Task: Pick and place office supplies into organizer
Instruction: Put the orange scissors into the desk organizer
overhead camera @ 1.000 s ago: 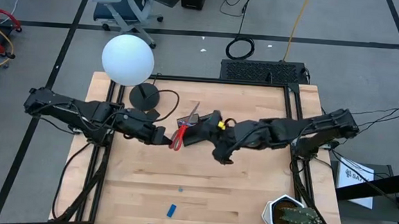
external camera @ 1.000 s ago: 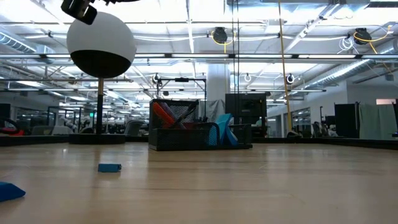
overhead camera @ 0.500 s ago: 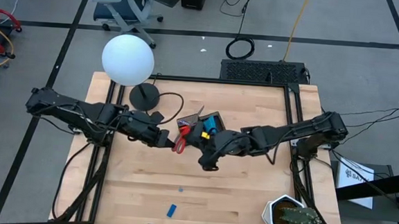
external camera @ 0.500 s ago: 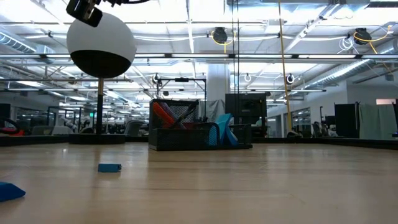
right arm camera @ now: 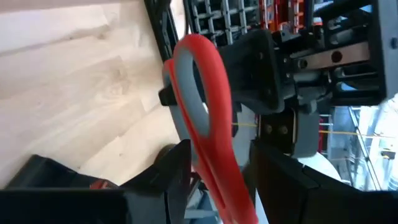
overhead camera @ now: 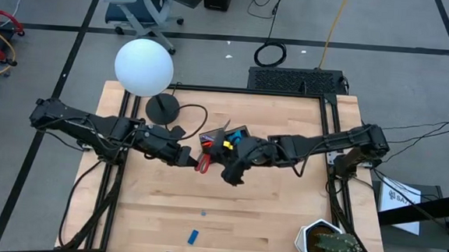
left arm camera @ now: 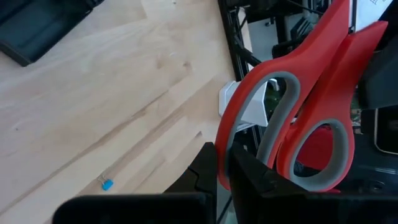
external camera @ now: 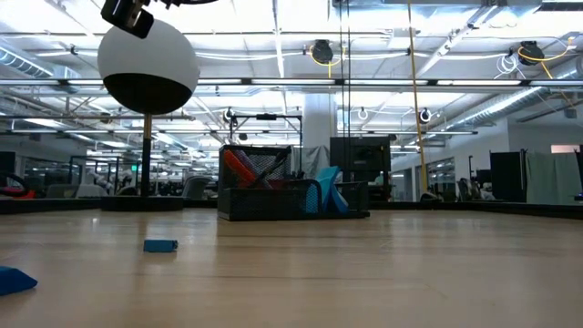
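Note:
The red-handled scissors hang above the table just in front of the black organizer, their blades toward the far edge. My left gripper comes in from the left and is shut on them. My right gripper reaches in from the right and is open. One red handle loop stands between its fingers. In the low view the organizer rests on the table with a blue notepad in it. A blue eraser lies near the front edge. My left gripper pinches the rim of one handle loop between its two fingers, which come from the table's left, slanting a little down. The scissors are lifted clear of the table, handles toward the near side. Whether my right gripper's fingers touch the loop, I cannot tell.
A lamp with a white globe and a round black base stands at the far left. A potted cactus sits at the near right corner. A small blue bit lies on the bare wood near the middle front.
My right gripper has moved toward the table's left and down, up to the scissors' handles. The scissors have stayed held above the table.

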{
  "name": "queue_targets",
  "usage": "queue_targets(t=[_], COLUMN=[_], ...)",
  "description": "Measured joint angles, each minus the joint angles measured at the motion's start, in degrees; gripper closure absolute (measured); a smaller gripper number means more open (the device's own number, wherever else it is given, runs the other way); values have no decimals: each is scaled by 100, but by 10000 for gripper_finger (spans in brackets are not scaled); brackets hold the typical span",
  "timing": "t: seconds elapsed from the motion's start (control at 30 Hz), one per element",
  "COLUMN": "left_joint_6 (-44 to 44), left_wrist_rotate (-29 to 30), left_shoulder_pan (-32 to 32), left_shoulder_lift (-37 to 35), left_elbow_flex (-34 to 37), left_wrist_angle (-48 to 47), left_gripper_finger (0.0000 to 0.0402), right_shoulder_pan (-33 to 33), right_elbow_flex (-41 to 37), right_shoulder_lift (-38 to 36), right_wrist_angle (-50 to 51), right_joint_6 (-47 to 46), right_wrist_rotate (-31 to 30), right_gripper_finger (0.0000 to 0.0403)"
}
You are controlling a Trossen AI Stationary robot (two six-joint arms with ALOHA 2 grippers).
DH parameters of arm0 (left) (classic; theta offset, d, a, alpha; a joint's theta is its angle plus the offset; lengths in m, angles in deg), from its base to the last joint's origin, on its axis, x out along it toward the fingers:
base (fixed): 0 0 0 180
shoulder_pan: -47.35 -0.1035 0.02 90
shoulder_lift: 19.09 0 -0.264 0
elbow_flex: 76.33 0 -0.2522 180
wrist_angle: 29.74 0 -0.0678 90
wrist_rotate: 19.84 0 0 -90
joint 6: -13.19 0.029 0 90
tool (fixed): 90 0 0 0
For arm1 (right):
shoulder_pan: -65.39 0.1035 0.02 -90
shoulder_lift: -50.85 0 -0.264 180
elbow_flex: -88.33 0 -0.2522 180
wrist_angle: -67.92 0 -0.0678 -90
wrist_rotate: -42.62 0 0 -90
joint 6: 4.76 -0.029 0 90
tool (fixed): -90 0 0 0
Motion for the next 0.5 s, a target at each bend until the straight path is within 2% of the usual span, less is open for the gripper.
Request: queue_targets(t=[0.17, 0.37, 0.5], left_joint_6=[35, 75, 116], left_wrist_rotate=[13, -50, -52], left_shoulder_pan=[-13, -37, -32], left_shoulder_lift=[92, 130, 115], left_elbow_flex=[0, 17, 22], left_wrist_angle=[49, -89, -185], left_gripper_finger=[382, 382, 374], right_shoulder_pan=[-58, -33, 40], right_elbow_flex=[0, -2, -2], right_shoulder_lift=[39, 200, 266], right_wrist_angle=[38, 318, 325], right_joint_6=[4, 221, 138], right_wrist_rotate=[45, 30, -169], right_gripper_finger=[283, 374, 374])
